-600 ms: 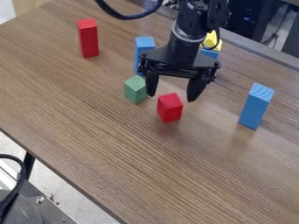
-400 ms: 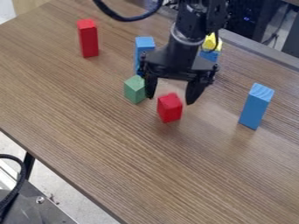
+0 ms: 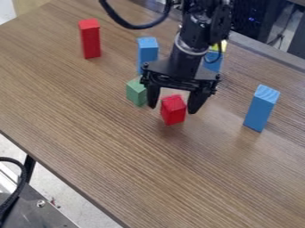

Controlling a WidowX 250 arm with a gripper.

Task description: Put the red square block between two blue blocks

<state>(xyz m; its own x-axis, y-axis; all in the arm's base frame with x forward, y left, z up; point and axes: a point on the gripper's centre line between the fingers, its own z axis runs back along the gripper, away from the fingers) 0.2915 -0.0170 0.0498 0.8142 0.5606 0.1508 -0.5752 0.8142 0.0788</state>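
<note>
one gripper (image 3: 172, 109), jaws spread above the short red block (image 3: 173, 113); likely fault: green block (image 3: 136, 93) knocked by the nearer finger, should descent drift sideways.

The table (image 3: 119, 156) holds a short red block (image 3: 173, 111); left of it, a green block (image 3: 136, 92) and, well apart, a tall red block (image 3: 90, 40); behind it, a blue block (image 3: 147, 51) and a second blue block (image 3: 212, 63); right, a third blue block (image 3: 261, 109).
</note>
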